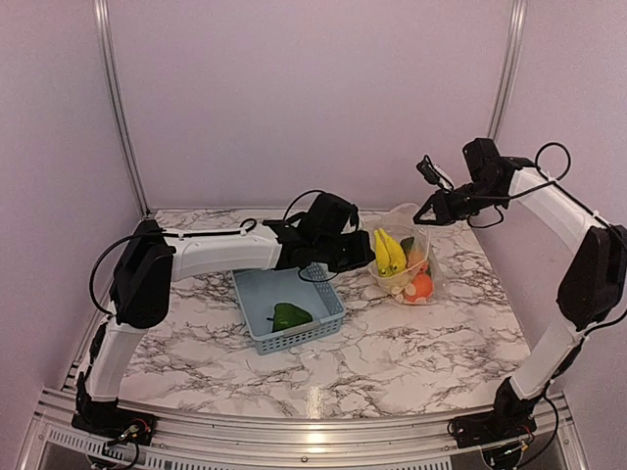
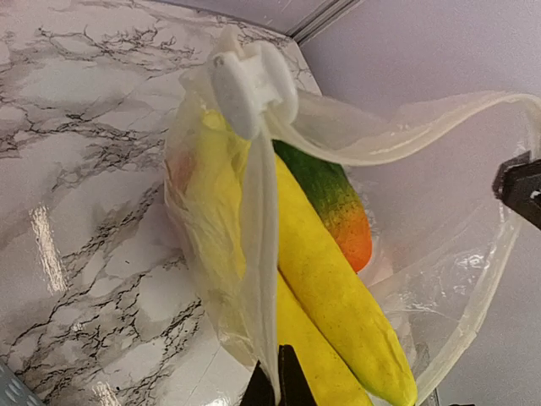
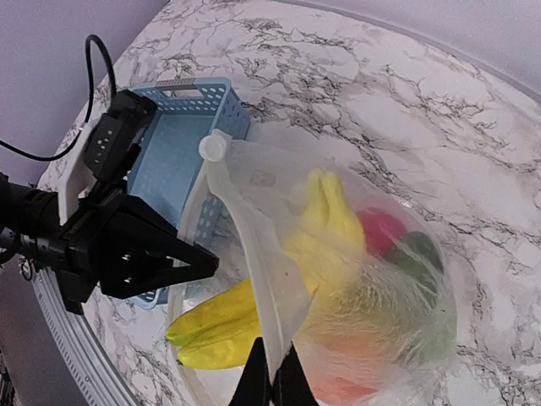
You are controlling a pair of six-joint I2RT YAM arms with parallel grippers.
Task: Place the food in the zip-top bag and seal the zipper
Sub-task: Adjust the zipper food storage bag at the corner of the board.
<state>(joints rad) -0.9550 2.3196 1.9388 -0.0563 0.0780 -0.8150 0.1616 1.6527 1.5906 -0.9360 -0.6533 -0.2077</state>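
Note:
The clear zip-top bag [image 1: 404,262] stands open on the marble table, right of the basket. Inside it are yellow bananas [image 2: 331,288], a green-to-orange piece [image 2: 336,201], a red piece [image 3: 380,230] and an orange one [image 1: 421,286]. My left gripper [image 2: 277,382] is shut on the bag's near mouth edge, the film pinched between its fingers. The pale zipper strip [image 2: 267,228] runs up from there to a white slider [image 2: 249,80]. At the far side of the mouth, my right gripper [image 3: 272,382] is shut on the rim and holds it raised. A green pepper [image 1: 289,315] lies in the basket.
The blue-grey mesh basket [image 1: 257,290] sits just left of the bag, under my left forearm. The left gripper [image 3: 161,258] shows in the right wrist view beside the bag's mouth. Walls and metal frame posts close in the table behind and at both sides.

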